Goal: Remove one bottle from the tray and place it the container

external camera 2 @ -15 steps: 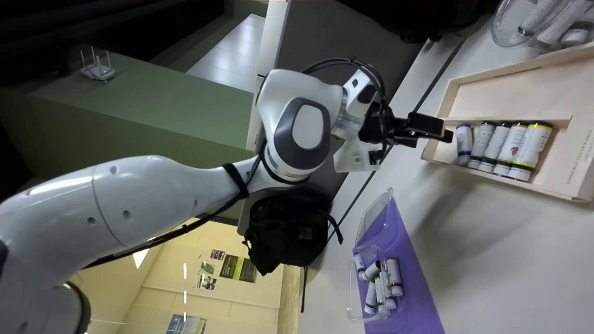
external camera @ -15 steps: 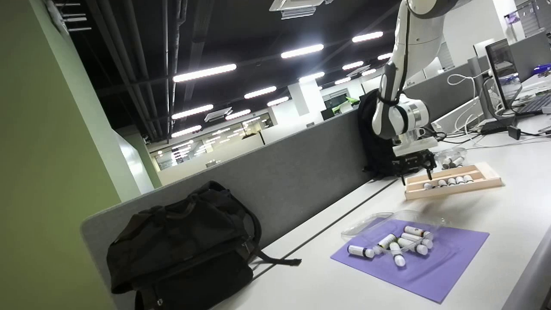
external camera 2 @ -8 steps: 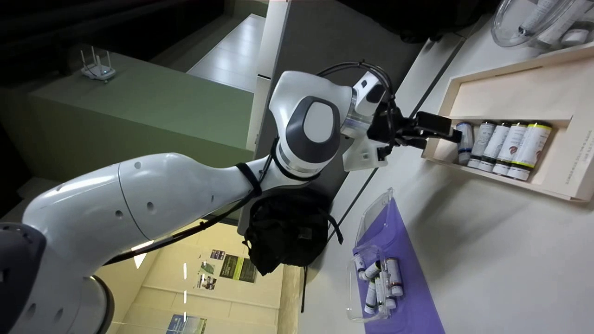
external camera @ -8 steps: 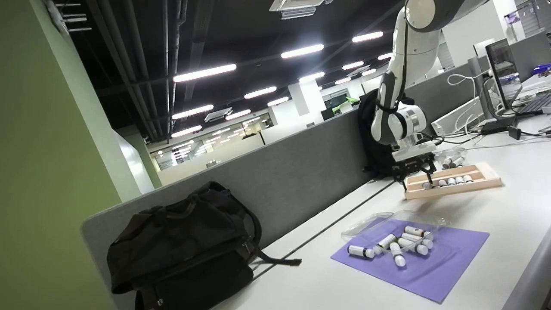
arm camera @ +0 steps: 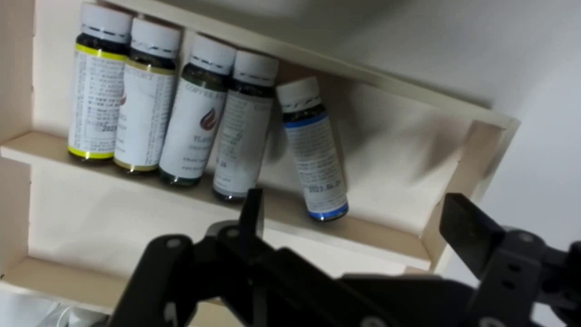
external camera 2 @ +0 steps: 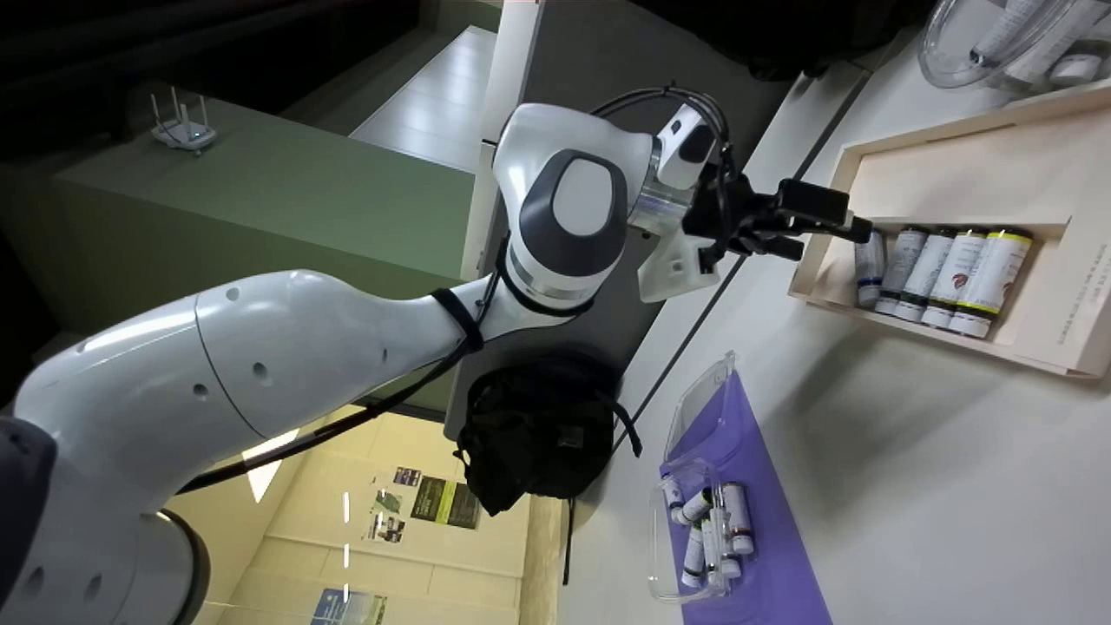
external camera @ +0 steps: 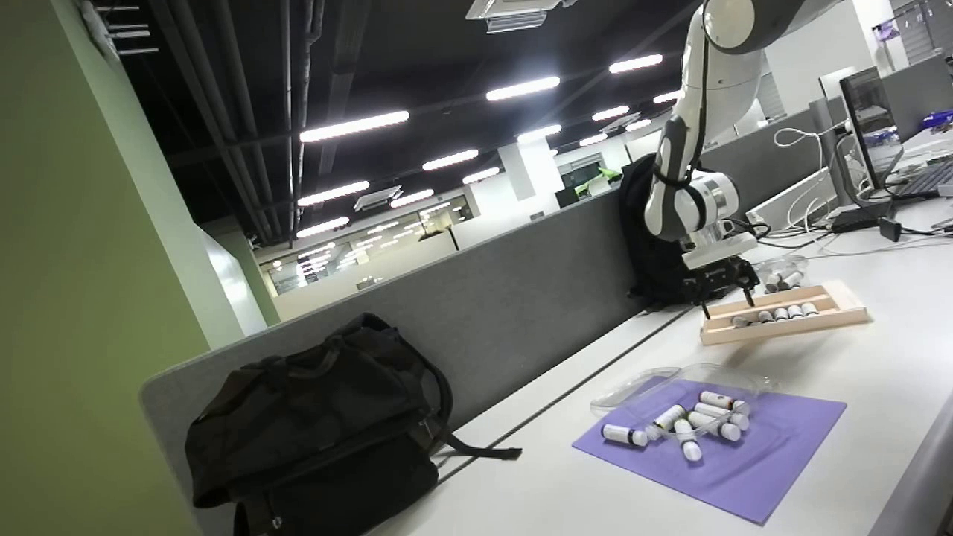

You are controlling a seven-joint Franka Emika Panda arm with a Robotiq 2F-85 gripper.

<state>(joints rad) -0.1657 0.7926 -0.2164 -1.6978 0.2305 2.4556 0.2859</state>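
Gripper [arm camera: 354, 203] jaws stand apart, likely to straddle the blue-banded bottle [arm camera: 315, 154] at their eleven o'clock in the wrist view. It lies askew in the tray [arm camera: 395, 154], base clear of the four neighbouring bottles [arm camera: 197, 118] toward ten o'clock, probably giving a finger room.

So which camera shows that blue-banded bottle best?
The wrist view: the blue-banded bottle shows large and uncovered, even its label. In an exterior view, the end effector covers part of the bottle; in an exterior view, the bottle is tiny.
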